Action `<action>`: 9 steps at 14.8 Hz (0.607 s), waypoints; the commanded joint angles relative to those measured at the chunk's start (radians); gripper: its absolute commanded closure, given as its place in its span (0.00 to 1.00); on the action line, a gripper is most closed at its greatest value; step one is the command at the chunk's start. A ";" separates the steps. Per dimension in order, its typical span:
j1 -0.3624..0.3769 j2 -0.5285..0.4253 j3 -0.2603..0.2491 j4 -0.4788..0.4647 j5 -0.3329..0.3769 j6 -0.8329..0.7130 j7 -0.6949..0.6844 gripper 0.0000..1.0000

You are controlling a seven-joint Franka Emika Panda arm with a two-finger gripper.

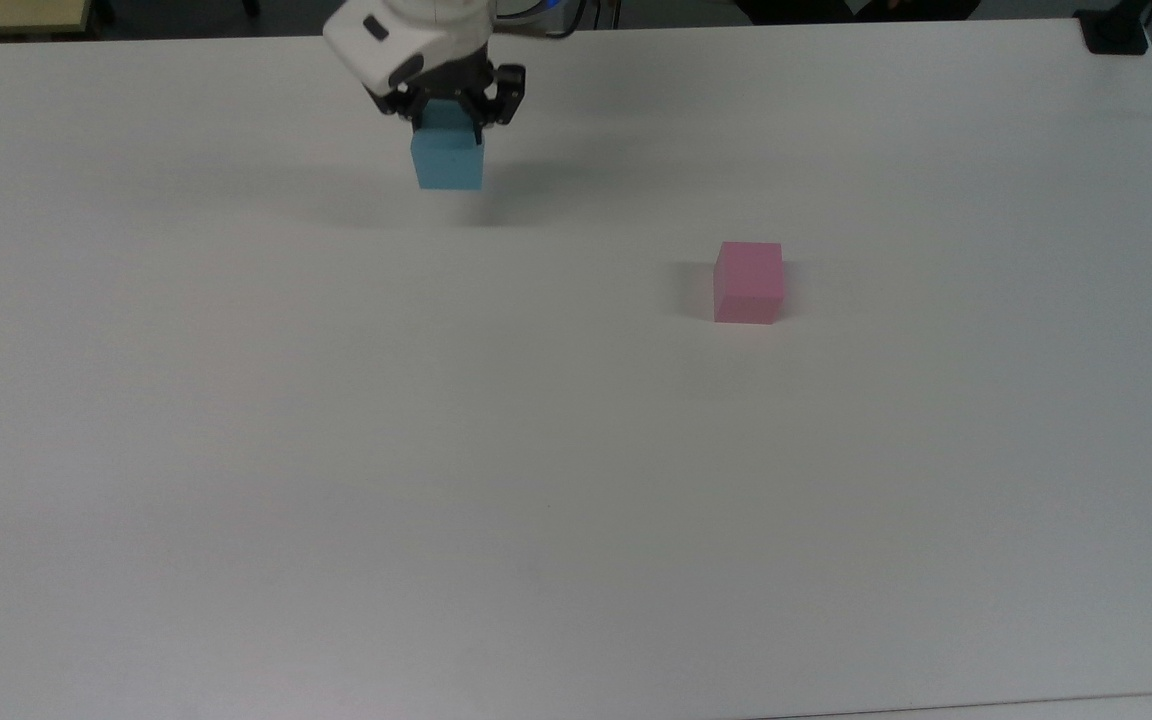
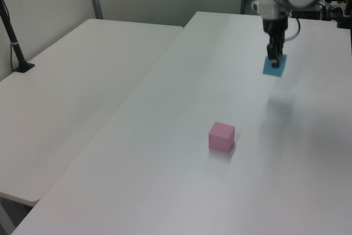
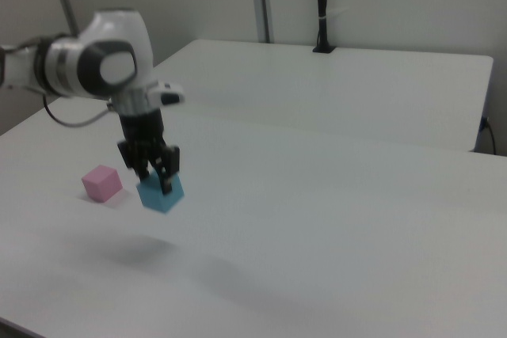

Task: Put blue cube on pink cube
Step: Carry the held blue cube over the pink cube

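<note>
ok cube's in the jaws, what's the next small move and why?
Probably set the blue cube back down on the table, close to where it was lifted and well away from the pink cube. The gripper holds it clear of the table, its shadow lying apart below it, and the pink cube sits alone, uncovered.

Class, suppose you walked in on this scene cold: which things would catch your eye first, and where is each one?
First, the blue cube, pinched in the gripper and hanging in the air above the white table, with its shadow on the surface beneath. Next, the pink cube, sitting alone on the table, toward the top view's right of the blue one and well apart from it.
</note>
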 commanded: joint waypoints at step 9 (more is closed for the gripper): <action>-0.004 0.021 0.191 0.220 0.081 -0.086 0.123 0.50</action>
